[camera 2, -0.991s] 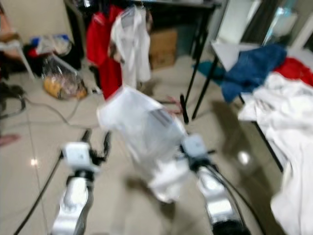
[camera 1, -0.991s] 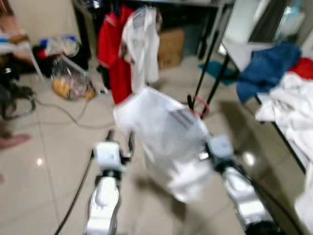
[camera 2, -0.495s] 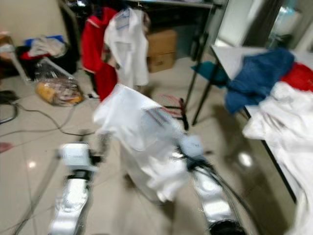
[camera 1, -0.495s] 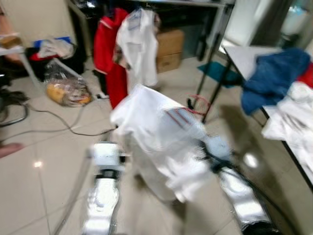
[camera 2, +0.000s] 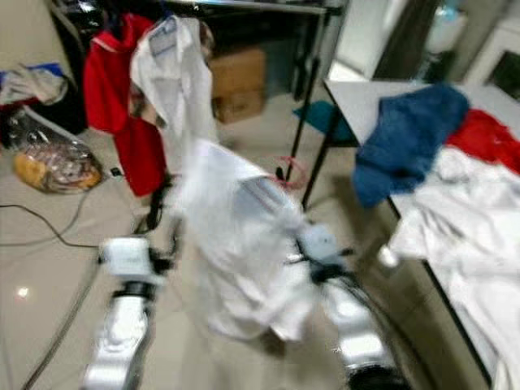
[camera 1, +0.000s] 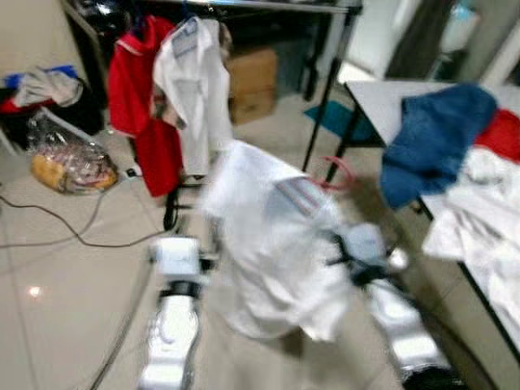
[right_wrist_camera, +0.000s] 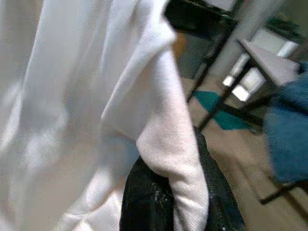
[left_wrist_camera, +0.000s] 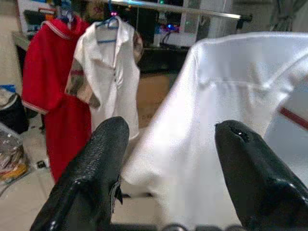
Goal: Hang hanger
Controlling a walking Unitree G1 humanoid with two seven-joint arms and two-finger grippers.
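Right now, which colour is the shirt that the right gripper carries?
White shirt, clearest in the left wrist view.

White, red and blue cloth against pale tile

The carried shirt (camera 1: 272,244) is white with a red hanger showing in its neck opening; on the black rack (camera 1: 325,89) hang a red garment (camera 1: 138,97) with pale trim and a white shirt (left_wrist_camera: 108,72) on a blue hanger, its sleeve edged in a tan check. The table (camera 2: 366,93) is light grey and bears a blue cloth (camera 1: 431,142), a red one (camera 1: 500,134) and white ones (camera 2: 471,219). A brown cardboard box (camera 1: 252,81) sits on beige glossy floor (camera 1: 57,276). Both arms are silver, and the left gripper (left_wrist_camera: 168,183) has black fingers.
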